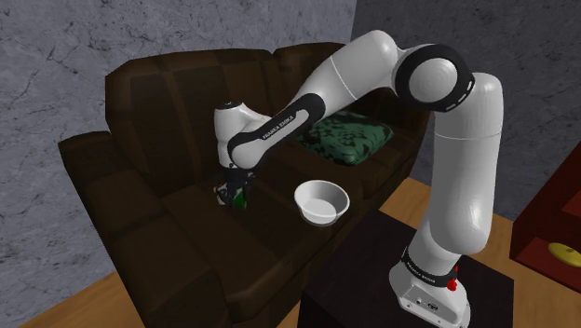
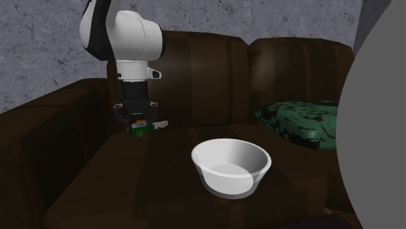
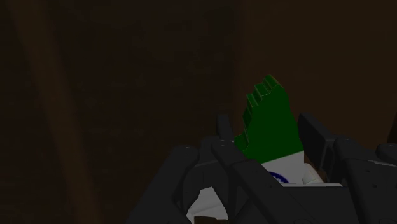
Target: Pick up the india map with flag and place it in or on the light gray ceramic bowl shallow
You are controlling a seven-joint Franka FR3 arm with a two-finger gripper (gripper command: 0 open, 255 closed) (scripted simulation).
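two fingers (image 3: 315,137) clasp the india map (image 3: 270,124), bowl (image 1: 321,200) nearby.

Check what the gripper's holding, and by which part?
The india map, apparently: the gripper clasps its two side edges around the green-white boundary, with the green end sticking out beyond.

The india map (image 3: 270,124), a small flat cut-out banded orange, white with a blue mark, and green, lies flat between the jaws down at the dark brown sofa's (image 1: 186,233) seat, apart from the pale shallow bowl (image 1: 321,201) sitting upright on that seat.
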